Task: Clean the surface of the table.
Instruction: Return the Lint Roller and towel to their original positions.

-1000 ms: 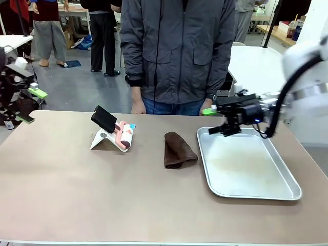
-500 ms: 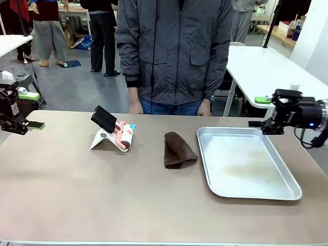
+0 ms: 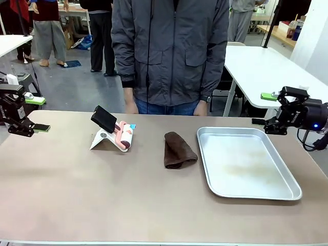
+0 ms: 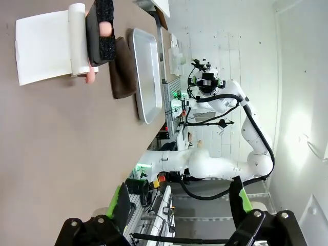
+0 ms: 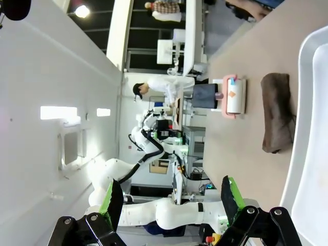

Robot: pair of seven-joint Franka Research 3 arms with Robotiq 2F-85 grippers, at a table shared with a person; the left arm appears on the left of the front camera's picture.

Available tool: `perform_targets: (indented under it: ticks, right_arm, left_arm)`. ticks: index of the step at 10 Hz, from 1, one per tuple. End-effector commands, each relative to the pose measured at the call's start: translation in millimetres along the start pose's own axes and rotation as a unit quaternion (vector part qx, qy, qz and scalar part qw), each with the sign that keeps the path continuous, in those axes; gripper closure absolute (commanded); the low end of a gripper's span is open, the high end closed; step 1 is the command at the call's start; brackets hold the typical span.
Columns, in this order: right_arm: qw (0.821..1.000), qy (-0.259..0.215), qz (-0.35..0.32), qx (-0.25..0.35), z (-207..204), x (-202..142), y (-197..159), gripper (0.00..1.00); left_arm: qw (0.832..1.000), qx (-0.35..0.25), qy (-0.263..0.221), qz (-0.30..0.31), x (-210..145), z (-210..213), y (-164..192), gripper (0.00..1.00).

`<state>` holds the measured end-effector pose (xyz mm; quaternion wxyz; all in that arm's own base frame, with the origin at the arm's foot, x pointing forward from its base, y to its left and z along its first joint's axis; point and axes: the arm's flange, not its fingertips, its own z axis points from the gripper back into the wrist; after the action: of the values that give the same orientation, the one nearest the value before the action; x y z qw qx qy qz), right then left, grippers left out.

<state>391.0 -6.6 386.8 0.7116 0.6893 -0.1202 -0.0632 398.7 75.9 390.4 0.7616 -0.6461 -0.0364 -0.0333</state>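
Note:
The table (image 3: 102,195) has a brownish-tan top that spans the front view. On it lie a folded dark brown cloth (image 3: 178,149) near the middle and a pink lint roller (image 3: 122,135) on a white stand, left of the cloth. My left gripper (image 3: 37,114) hovers open at the table's far left edge, holding nothing. My right gripper (image 3: 262,108) hangs open past the far right corner of the tray, also holding nothing. In the left wrist view my open left gripper (image 4: 180,205) looks along the table (image 4: 46,154) towards the lint roller (image 4: 84,41) and cloth (image 4: 120,66).
A silver metal tray (image 3: 246,164) lies on the table's right half. A person in a grey jacket (image 3: 169,51) stands at the far edge, hands down by the table. The right wrist view shows the cloth (image 5: 277,113), lint roller (image 5: 233,95) and tray (image 5: 312,102) ahead of my right gripper (image 5: 171,200).
My right arm has drawn back from over the tray's far left corner to beyond its right side. My left gripper has dropped lower and come in towards the table's left edge.

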Motion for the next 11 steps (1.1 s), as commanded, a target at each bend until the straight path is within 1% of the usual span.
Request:
perform_targets:
  ticks: [1, 11]
  right_arm:
    - [1.000, 0.011, 0.009, -0.008, 2.1, 4.3, 2.7, 0.00]
    - [1.000, 0.011, 0.009, -0.008, 2.1, 4.3, 2.7, 0.00]
  left_arm:
    - [1.000, -0.008, -0.001, -0.001, -3.0, 3.3, -5.1, 0.00]
    - [1.000, -0.008, -0.001, -0.001, -3.0, 3.3, -5.1, 0.00]
